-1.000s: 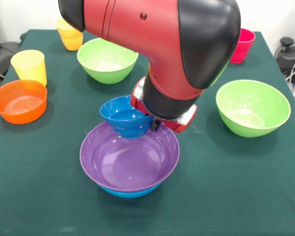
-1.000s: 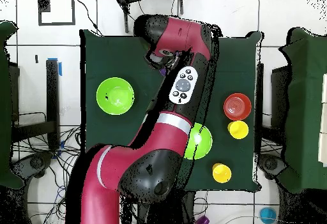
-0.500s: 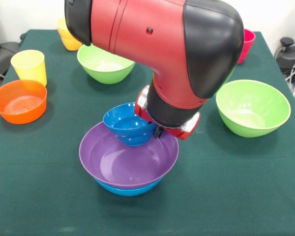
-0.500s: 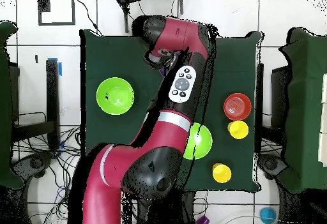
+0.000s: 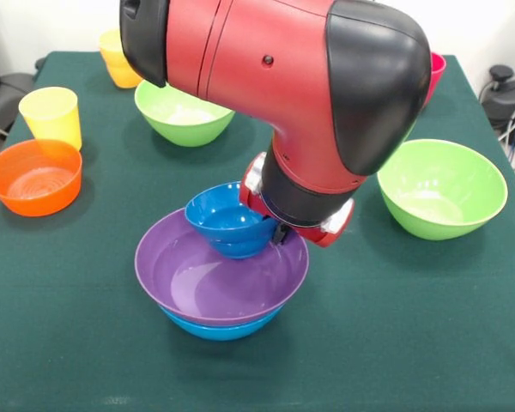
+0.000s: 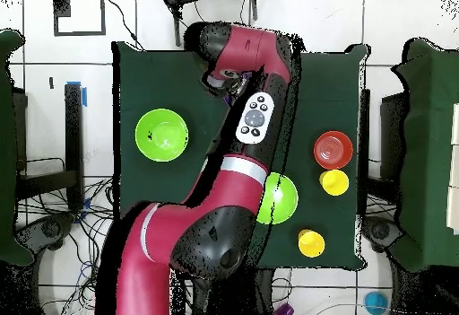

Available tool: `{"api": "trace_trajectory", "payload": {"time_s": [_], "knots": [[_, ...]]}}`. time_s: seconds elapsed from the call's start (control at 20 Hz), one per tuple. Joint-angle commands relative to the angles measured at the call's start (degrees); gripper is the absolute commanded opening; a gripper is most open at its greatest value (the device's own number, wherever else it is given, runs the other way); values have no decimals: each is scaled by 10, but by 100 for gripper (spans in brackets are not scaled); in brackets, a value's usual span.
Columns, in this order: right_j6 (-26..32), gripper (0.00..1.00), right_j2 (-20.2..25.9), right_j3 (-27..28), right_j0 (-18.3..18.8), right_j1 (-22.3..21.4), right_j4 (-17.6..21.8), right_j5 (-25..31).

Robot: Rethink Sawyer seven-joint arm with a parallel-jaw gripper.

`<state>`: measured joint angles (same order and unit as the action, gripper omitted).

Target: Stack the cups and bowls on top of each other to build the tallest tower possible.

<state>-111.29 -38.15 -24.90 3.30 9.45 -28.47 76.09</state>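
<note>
Hanging over the middle of the green table (image 5: 429, 343), the arm's gripper (image 5: 279, 232) sits at the rim of the small blue bowl (image 5: 227, 219), which tilts just above the wide purple bowl (image 5: 219, 279). That purple one is nested in the large blue bowl (image 5: 219, 329). The gripper's jaws are closed on the small blue bowl's rim, holding it. Two light green bowls (image 5: 442, 189) (image 5: 184, 107), an orange bowl (image 5: 34, 176) and a yellow cup (image 5: 51, 116) stand apart.

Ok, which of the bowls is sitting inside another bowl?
The purple bowl: it is nested in the large blue bowl beneath it. The orange bowl and both green bowls sit alone on the table.
</note>
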Motion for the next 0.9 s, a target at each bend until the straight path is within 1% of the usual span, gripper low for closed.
{"api": "trace_trajectory", "payload": {"time_s": [0.05,0.15,0.25,0.35,0.4,0.5,0.6,0.7,0.9], "knots": [[63,0,70,-39,-3,0,51,-64],[62,0,69,-43,-4,-3,53,-65],[64,0,71,-58,-7,-13,56,-70],[65,0,70,-62,-6,-17,57,-68],[65,0,68,-55,-3,-14,56,-65],[68,0,71,-65,-3,-22,59,-68],[72,0,69,-62,0,-23,62,-63],[72,0,66,-42,7,-12,61,-57],[78,0,69,-40,12,-13,66,-57]]}}
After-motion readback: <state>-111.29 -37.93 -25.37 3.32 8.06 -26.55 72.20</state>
